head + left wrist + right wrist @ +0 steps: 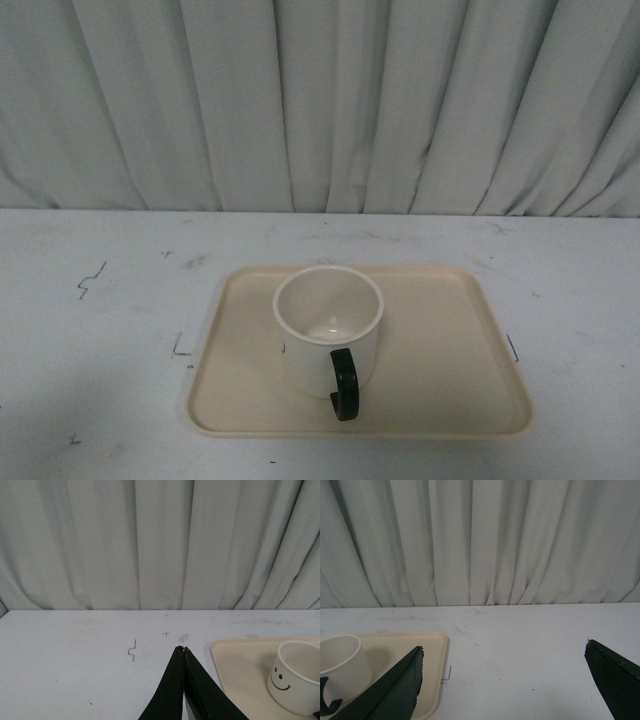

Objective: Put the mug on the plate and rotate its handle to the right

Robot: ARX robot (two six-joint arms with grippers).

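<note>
The mug [328, 335] stands on the plate [450, 345], its handle [344, 386] pointing toward the plate's near edge.

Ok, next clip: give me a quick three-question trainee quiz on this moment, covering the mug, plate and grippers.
1. True or false: the mug stands upright on the plate.
2. In the front view, the handle points: A) away from the camera, B) toward the camera, C) to the robot's left.
3. Fill in: the left gripper is shut; the right gripper is ____.

Key: 1 true; 2 B; 3 open.
</note>
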